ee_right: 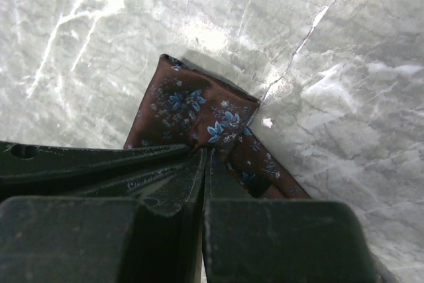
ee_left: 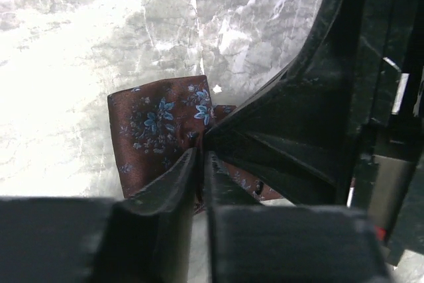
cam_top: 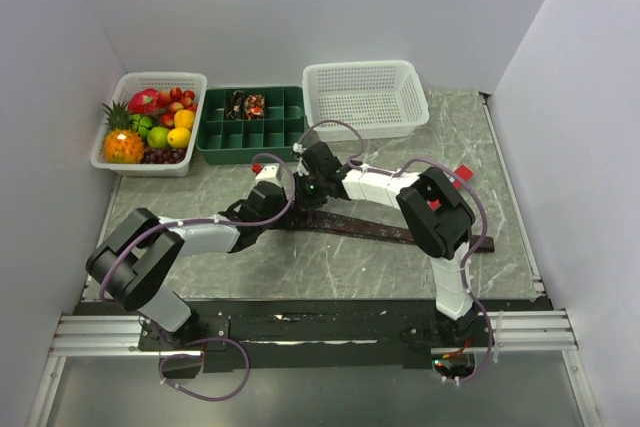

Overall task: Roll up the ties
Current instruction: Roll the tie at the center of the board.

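A dark brown tie with small blue flowers [cam_top: 400, 232] lies across the middle of the marble table, running from the two grippers toward the right edge. Its folded end shows in the left wrist view [ee_left: 156, 124] and in the right wrist view [ee_right: 189, 104]. My left gripper [cam_top: 288, 205] [ee_left: 201, 157] is shut on that folded end. My right gripper [cam_top: 308, 197] [ee_right: 207, 157] is shut on the same fold from the other side, its tips almost touching the left ones. Rolled ties [cam_top: 246, 104] sit in the green tray.
A green compartment tray [cam_top: 285, 132] stands at the back centre, a white mesh basket [cam_top: 365, 97] to its right and a white basket of fruit [cam_top: 150, 122] to its left. A small red bar [cam_top: 462, 173] lies at the right, behind the tie.
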Controlling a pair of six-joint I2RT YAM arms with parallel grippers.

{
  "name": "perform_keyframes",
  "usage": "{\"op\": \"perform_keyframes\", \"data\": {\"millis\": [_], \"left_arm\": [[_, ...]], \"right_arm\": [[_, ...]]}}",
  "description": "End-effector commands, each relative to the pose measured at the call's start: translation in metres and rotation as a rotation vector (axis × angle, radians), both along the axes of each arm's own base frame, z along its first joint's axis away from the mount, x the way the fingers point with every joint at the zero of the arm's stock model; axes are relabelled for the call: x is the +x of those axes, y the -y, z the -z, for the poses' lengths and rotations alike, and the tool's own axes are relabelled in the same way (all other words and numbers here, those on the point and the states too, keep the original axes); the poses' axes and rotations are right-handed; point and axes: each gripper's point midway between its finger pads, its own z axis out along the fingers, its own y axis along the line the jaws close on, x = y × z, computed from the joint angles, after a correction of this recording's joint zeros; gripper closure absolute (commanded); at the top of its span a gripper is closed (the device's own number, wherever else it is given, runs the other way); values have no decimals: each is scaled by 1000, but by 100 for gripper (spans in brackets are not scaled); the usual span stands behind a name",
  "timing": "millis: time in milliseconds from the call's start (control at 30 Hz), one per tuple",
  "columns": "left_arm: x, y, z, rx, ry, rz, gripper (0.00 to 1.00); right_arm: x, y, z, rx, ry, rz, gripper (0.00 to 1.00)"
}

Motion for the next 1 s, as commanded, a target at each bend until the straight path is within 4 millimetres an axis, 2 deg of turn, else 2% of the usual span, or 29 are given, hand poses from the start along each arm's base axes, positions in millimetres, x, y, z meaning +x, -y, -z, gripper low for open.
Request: {"op": "perform_keyframes", "data": {"millis": [0, 133, 167, 233, 333, 400, 533, 633, 667, 733, 767, 833, 867, 967], "left_arm": [[-17, 1, 8, 22, -58, 30, 74], [-14, -5, -9, 14, -27, -10, 50], [-13, -6, -15, 10, -15, -22, 40], [-9, -14, -30, -4, 15, -69, 32], [-5, -32, -43, -19, 28, -149, 26], [-3, -43, -46, -26, 24, -192, 25], [-7, -46, -52, -60, 42, -166, 26], [-9, -49, -42, -45, 20, -174, 29], [-10, -50, -38, -41, 13, -177, 32], [-11, -52, -27, -28, -11, -193, 37], [-10, -54, -24, -26, -18, -202, 43], [-8, -55, -18, -46, -36, -218, 44], [-13, -52, -12, -68, -61, -194, 44], [-11, -50, -10, -131, -56, -182, 44]], "right_arm": [[1, 8, 24, -153, 35, 29, 100], [-10, 19, 25, -238, 37, 27, 100], [-13, 20, 22, -246, 47, 22, 100], [-16, 23, 23, -275, 65, 27, 100], [-21, 27, 25, -293, 76, 29, 100], [-24, 27, 26, -292, 72, 28, 100], [-22, 26, 20, -275, 92, 43, 100], [-18, 23, 0, -228, 142, 53, 100], [-16, 20, -13, -206, 168, 56, 100], [-13, 18, -27, -178, 195, 59, 100], [-10, 17, -41, -157, 216, 66, 100], [-7, 17, -52, -148, 238, 73, 100], [-5, 15, -65, -129, 256, 76, 100], [-1, 12, -81, -105, 284, 77, 100]]}}
